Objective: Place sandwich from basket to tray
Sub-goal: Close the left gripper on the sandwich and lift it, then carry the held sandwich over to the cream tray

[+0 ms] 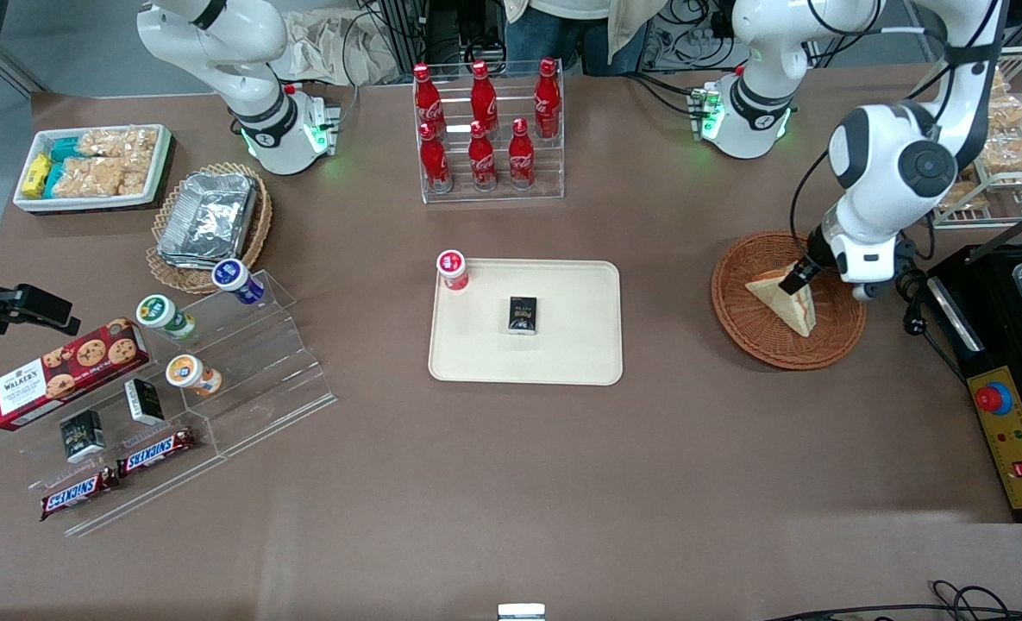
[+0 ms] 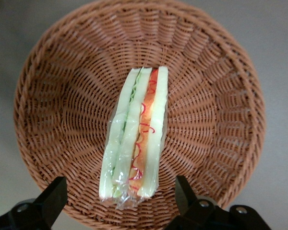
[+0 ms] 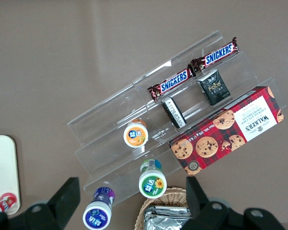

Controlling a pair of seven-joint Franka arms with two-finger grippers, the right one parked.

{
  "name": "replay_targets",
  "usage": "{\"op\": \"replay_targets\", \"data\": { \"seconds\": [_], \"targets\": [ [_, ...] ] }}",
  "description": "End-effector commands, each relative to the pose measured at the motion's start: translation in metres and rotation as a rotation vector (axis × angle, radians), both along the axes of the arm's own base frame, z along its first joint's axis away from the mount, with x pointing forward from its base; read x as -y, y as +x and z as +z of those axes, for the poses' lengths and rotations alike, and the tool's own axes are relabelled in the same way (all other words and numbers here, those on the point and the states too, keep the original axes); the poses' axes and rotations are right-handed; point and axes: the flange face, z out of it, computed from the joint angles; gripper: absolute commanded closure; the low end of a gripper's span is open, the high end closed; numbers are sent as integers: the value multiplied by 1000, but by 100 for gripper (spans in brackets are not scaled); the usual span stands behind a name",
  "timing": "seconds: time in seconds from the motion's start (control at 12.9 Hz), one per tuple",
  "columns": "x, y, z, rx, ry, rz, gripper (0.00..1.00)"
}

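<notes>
The sandwich (image 1: 788, 302) (image 2: 134, 134), a plastic-wrapped wedge of white bread with red, orange and green layers, stands on edge in the round reddish-brown wicker basket (image 1: 739, 323) (image 2: 62, 96). My gripper (image 1: 799, 278) (image 2: 120, 190) hangs just above the sandwich, open. Its black fingers (image 2: 53, 196) stand wide apart on either side of the sandwich's nearer end, without touching it. The cream tray (image 1: 579, 349) lies in the middle of the table, well away from the basket toward the parked arm's end.
On the tray lies a small dark box (image 1: 523, 314), and a red-capped cup (image 1: 452, 269) stands at its corner. A rack of cola bottles (image 1: 486, 129) is farther from the front camera. A black control box (image 1: 1006, 431) sits beside the basket.
</notes>
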Motion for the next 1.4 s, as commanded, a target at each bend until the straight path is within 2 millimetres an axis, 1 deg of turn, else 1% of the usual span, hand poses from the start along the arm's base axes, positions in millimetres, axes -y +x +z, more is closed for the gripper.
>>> {"op": "replay_targets", "data": {
  "seconds": [0.0, 0.08, 0.23, 0.31, 0.39, 0.47, 0.62, 0.7, 0.78, 0.86, 0.93, 1.09, 1.17, 1.24, 1.32],
  "targets": [
    [7, 2, -20, 5, 0, -13, 0],
    [8, 2, -28, 0, -3, -14, 0],
    [8, 4, -39, -5, -9, -23, 0],
    [8, 4, -43, -6, -10, -31, 2],
    [9, 5, -46, -10, 0, -52, 13],
    [8, 5, -47, -12, 8, -63, 30],
    [9, 7, -43, -3, 9, -77, 83],
    [11, 8, -36, 5, 10, -106, 100],
    [13, 10, -21, 15, 15, -137, 100],
    [16, 10, 0, 15, 24, -161, 100],
    [19, 15, 24, 22, 30, -157, 100],
    [37, 23, 74, 8, 34, -177, 100],
    [58, 26, 99, 1, 18, -210, 100],
    [81, 30, 128, -12, -1, -304, 100],
    [98, 34, 151, -32, -37, -373, 100]
  ]
}}
